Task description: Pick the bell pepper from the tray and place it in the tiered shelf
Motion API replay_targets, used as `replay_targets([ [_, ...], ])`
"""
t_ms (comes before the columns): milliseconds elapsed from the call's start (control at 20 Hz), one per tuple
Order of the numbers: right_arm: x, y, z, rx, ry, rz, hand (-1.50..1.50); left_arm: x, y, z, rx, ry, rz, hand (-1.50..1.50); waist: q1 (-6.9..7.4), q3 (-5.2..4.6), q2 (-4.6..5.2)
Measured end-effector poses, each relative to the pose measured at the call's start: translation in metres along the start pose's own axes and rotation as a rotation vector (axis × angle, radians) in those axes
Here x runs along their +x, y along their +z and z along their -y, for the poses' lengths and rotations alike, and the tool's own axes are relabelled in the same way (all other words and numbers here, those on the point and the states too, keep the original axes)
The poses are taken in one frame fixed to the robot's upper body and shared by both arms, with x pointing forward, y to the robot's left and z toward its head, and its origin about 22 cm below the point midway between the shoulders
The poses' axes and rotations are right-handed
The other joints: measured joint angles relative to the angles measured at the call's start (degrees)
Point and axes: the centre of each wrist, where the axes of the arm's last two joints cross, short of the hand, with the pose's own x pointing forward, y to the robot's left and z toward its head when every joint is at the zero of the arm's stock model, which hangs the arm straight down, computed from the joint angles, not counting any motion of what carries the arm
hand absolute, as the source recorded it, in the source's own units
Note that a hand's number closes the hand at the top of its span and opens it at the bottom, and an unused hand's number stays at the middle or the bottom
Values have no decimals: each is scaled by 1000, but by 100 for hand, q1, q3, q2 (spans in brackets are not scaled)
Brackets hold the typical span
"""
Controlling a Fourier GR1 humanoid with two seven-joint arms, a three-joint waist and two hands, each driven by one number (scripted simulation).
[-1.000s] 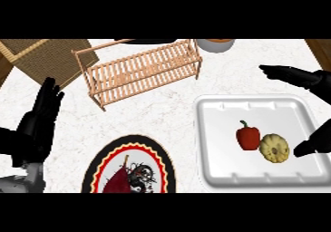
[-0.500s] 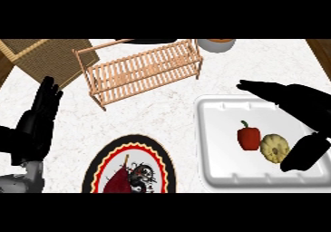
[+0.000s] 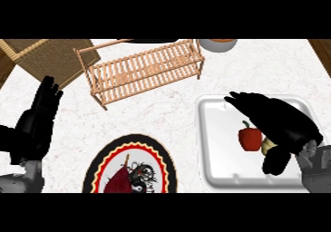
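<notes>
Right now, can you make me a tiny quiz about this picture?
1. True or false: the pepper lies in the tray.
2. Which hand hovers over the tray? A. left B. right
3. Fill in: the pepper's colour is ___.

Key
1. True.
2. B, the right hand.
3. Red.
</notes>
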Motion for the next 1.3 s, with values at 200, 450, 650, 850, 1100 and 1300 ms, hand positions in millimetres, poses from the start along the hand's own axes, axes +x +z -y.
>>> replay_targets([
  [200,-3,-10,-13,16,66,-83,-150,2,0,3,-2,2,1,0,-1,0,1],
  [450,-17,-24,-28,11,61,-101,-150,-1,5,4,-4,3,-2,0,-1,3,2],
  [650,-26,-28,-40,17,48,-103,-150,2,9,5,-2,-2,6,0,-6,3,0],
  [850,-40,-35,-47,26,52,-102,-150,4,5,6,1,-2,8,0,-8,2,1],
  [1100,-46,-41,-61,35,52,-101,-150,-5,4,2,3,-6,10,0,-13,2,2],
  [1300,-54,-44,-68,19,41,-84,-150,1,0,1,2,-5,8,0,-15,1,1],
])
